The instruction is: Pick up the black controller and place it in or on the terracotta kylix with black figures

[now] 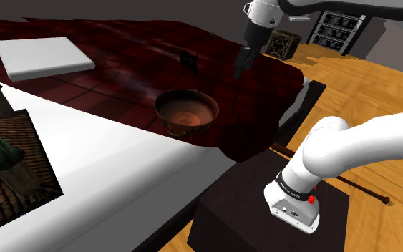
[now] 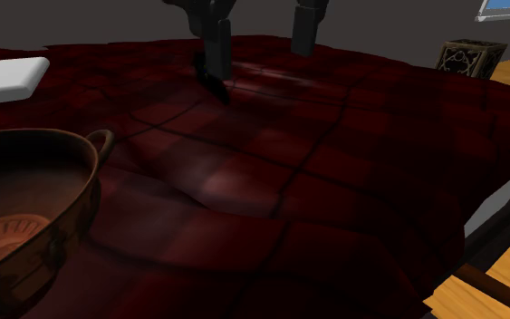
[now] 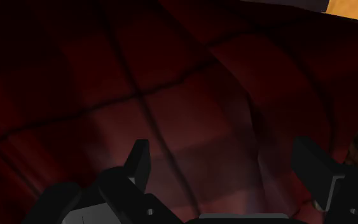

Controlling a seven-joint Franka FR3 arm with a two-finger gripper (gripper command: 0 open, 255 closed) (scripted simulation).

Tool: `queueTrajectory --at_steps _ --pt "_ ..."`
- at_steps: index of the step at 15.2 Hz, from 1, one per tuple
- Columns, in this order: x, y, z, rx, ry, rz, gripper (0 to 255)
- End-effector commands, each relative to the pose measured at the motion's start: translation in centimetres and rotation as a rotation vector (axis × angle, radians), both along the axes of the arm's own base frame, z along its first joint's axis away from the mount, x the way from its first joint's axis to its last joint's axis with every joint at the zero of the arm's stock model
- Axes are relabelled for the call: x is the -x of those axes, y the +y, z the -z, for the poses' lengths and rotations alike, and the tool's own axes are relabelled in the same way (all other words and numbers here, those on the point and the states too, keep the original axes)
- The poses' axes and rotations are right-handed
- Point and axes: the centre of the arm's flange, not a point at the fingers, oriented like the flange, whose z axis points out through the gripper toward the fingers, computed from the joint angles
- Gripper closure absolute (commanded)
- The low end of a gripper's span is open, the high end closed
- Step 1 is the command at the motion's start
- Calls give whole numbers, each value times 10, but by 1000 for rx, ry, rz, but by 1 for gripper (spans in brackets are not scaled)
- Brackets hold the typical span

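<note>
One view at a time. Start with the shoulder view: find the small black controller (image 1: 187, 59) sitting on the dark red quilt (image 1: 121, 64), past the brown kylix (image 1: 187, 111) and apart from it. Spot the gripper (image 1: 240, 70) hanging near the controller, off to that view's right, not touching. Move to the second exterior view: see the gripper (image 2: 260, 56) with both fingers spread wide, holding nothing, the controller (image 2: 211, 80) low beside one finger, the kylix (image 2: 67, 195) close by at that view's lower left. End with the wrist view: see the gripper (image 3: 225, 168) open over bare quilt (image 3: 171, 83). Looks light, hard and a bit slick, probably. Best to pinch across the thin middle, low down, and squeeze gently, keeping clear of the soft folds.
</note>
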Motion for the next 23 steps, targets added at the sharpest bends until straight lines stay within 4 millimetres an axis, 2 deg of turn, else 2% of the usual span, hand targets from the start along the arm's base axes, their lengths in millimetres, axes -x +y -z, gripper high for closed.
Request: queueTrajectory --at_steps 1,23 --pt "0 0 0 0 0 0 0" --pt "-262 -101 43 -25 -58 -31 0"
